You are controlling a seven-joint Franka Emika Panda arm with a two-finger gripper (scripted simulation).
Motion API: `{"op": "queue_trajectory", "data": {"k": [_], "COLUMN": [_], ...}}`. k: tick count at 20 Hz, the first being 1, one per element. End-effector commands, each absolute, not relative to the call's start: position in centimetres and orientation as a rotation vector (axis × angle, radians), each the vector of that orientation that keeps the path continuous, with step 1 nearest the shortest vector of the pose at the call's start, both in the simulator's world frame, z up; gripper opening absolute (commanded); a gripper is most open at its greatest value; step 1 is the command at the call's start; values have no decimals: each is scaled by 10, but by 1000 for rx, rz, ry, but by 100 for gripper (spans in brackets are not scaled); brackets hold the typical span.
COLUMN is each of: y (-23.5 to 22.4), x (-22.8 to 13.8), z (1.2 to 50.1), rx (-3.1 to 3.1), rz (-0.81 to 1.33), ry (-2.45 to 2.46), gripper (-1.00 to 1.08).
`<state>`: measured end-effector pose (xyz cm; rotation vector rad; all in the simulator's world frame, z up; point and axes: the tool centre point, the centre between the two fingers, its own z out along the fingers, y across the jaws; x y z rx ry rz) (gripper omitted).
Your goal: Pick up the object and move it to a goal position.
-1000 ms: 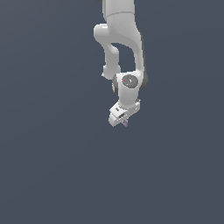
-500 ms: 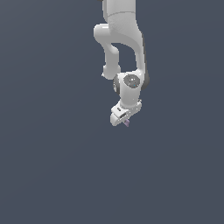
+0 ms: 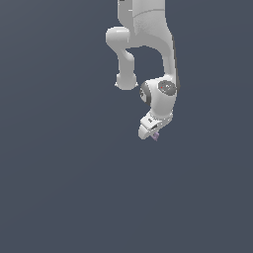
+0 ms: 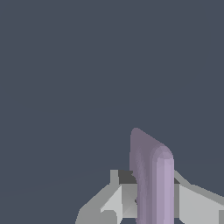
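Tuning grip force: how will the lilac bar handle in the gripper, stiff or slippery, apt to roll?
The lilac bar looks rigid: straight edges, no sag, so probably stiff. Its rounded end and smooth shading suggest it could twist or slip between the gripper fingers. Being tiny against the gripper in the exterior view, it is likely light.

Lilac block between pincer fingers

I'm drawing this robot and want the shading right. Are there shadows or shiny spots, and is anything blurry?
Exterior view: even, flat grey, no cast shadows, soft shading on the white arm; the lilac block is tiny, its edges hard to make out. Wrist view: the block looms large, softly shaded, a bit blurry, between the pale jaws; no glare.
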<state>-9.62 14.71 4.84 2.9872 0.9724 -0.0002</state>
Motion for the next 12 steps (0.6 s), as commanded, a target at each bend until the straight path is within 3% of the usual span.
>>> {"op": "queue_trajectory", "data": {"k": [1,12], "y": [169,212], "x": [-100,-104], "z": [51,57], "rx": [2987,2987], "rz": [0,0], "ry": [973,973], "gripper": [-100,-100]}}
